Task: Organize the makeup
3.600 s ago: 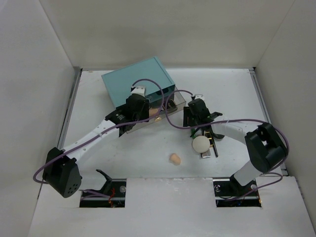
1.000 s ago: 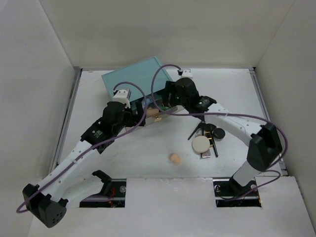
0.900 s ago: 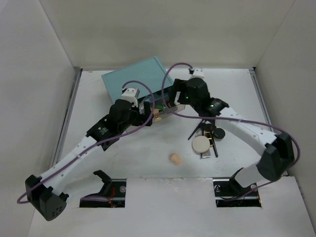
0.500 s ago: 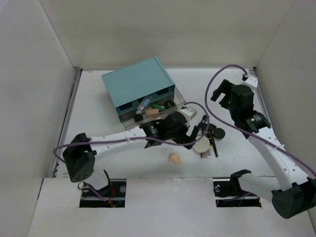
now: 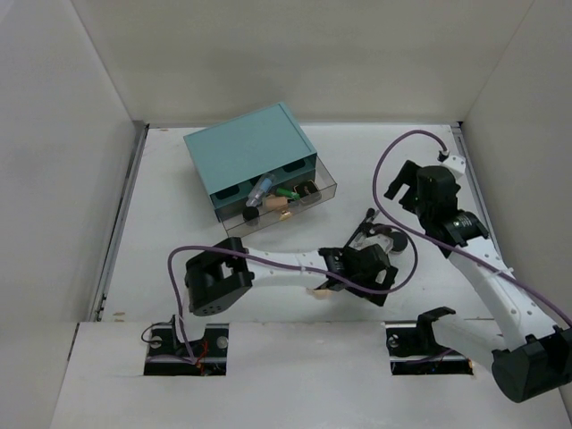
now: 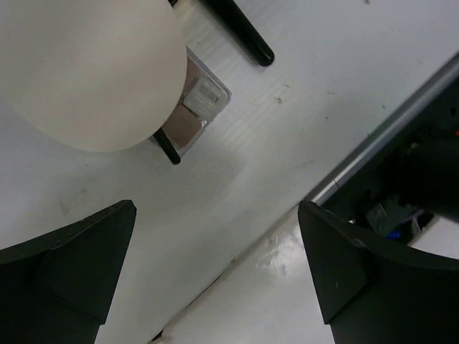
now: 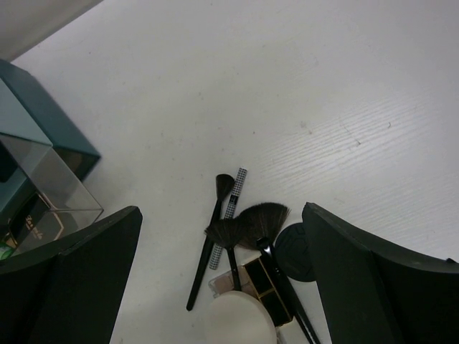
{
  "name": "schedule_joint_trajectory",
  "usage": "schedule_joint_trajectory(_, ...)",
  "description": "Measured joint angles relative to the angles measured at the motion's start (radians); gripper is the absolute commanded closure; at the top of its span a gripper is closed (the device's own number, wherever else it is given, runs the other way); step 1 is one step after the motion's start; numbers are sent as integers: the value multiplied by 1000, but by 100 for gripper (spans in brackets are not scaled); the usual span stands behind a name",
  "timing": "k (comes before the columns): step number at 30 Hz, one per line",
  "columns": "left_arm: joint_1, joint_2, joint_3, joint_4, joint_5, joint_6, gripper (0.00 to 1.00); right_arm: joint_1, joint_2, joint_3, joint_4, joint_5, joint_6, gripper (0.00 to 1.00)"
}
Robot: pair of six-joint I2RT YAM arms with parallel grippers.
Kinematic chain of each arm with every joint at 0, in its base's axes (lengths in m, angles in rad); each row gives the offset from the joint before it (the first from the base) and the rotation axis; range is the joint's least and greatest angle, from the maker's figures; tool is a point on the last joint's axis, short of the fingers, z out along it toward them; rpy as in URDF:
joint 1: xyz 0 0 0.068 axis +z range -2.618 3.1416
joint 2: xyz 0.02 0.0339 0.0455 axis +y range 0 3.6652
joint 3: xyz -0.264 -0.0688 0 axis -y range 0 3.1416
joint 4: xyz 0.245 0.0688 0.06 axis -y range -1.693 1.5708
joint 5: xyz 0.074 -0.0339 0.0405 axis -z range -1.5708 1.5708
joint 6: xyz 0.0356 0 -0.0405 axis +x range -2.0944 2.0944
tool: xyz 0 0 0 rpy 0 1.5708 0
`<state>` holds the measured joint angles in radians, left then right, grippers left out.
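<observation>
Puff (image 6: 86, 64) sits on the square compact (image 6: 197, 107) in the pile right of centre on the surface (image 5: 179, 214). It is just ahead of the left pincer (image 6: 216, 206), which hangs over it with fingers spread and nothing between them. Half a second back that pincer was at the pile's left edge and the puff showed from above; now the wrist covers it in the top view. Black stick (image 6: 240, 32) lies beside the puff (pencil or brush handle, can't tell). Sponge (image 5: 314, 291) peeks out from under the left arm (image 5: 277, 265). Right pincer (image 7: 221, 208), at the drawer (image 5: 308, 198) a second ago, is now raised off to the right, spread and empty, looking down on fan brushes (image 7: 254, 218) and round compact (image 7: 294, 251). Drawer of teal box (image 5: 246, 152) is open, small items inside.
</observation>
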<state>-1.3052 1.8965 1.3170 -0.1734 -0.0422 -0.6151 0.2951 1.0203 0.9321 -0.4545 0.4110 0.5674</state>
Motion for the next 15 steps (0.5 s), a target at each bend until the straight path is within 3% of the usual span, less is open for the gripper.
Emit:
schedule_joint_trajectory(10,-38,224,245,-123,-213,-208,0,1,-70,-17,-2,0,10,0)
schedule_joint_trajectory(15,-33,244,270,-154,-311,-274,4,1,-97,-19,-2,0,13,0)
